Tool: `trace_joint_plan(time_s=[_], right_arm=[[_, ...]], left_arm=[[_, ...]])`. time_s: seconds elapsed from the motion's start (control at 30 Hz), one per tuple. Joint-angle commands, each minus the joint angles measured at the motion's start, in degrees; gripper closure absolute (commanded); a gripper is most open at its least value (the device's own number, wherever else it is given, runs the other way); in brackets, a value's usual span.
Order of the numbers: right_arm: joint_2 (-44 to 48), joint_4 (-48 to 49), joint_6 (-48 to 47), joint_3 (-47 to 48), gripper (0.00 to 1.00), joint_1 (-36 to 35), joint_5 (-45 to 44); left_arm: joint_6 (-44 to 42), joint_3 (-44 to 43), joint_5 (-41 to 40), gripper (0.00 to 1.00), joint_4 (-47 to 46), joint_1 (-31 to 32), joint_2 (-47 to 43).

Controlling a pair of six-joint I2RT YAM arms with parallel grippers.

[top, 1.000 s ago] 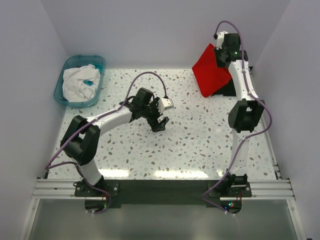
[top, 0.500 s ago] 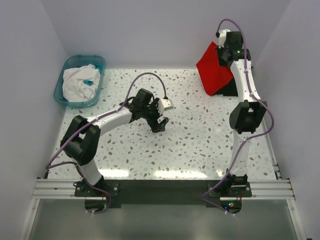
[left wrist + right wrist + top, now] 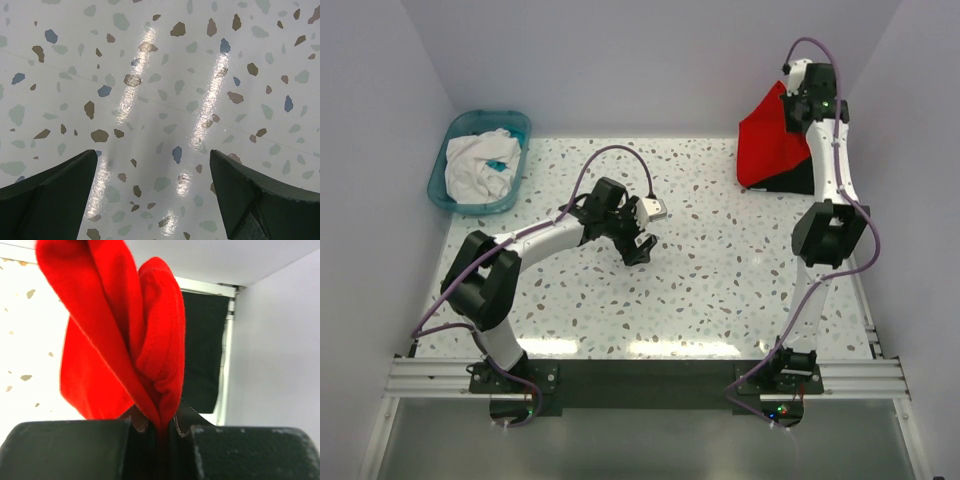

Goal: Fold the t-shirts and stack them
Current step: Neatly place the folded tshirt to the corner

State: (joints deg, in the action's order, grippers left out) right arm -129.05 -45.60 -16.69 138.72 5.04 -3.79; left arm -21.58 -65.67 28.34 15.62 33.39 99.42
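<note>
**Red shirt held up at the far right corner of the bench**

The red shirt (image 3: pixel 772 140) is clamped between the closed fingers of the right pincer (image 3: pixel 794 104). It is hung from that pincer in bunched folds above the far right corner of the bench (image 3: pixel 720 290). In the right wrist view, a pinched fold of the cloth is seen gripped where the two pads (image 3: pixel 137 421) meet, and the rest is draped beyond them.

The black shirt (image 3: pixel 792 183) is laid flat on the bench below the red one, close to the right wall, and is partly hidden by the hanging cloth. Whether the red hem is touching it cannot be told.

The left pincer (image 3: pixel 640 246) is held low over the middle of the bench. Its fingers (image 3: pixel 50 200) are spread wide apart, and only speckled bench is seen between them in the left wrist view.

A teal basin (image 3: pixel 438 172) is set at the far left corner, well apart from both shirts. White cloth (image 3: pixel 480 165) is heaped in it.
</note>
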Motion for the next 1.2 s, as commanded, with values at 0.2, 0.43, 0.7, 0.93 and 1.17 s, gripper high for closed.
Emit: trace_joint_plan(time_s=[0.2, 0.43, 0.7, 0.93, 1.17], right_arm=[[-2.4, 9.7, -8.3, -0.4, 1.0, 4.3, 2.4], [-5.3, 12.5, -11.3, -1.7, 1.0, 5.3, 3.7], [-7.3, 16.3, -13.8, -3.1, 1.0, 6.3, 2.4], [-8.0, 24.9, -14.9, -7.6, 0.47, 7.3, -0.2], [-7.9, 28.0, -14.1, -4.3, 0.06, 7.9, -3.5]], left_arm=[[-0.1, -0.9, 1.6, 0.0, 1.0, -0.3, -0.2], [-0.4, -1.6, 1.9, 0.0, 1.9, -0.4, 0.7], [-0.7, -2.1, 1.6, 0.0, 2.5, -0.4, 0.8], [-0.8, -1.9, 1.6, 0.0, 2.5, -0.5, 0.0], [1.3, -1.7, 0.4, 0.0, 1.4, -1.3, -2.5]])
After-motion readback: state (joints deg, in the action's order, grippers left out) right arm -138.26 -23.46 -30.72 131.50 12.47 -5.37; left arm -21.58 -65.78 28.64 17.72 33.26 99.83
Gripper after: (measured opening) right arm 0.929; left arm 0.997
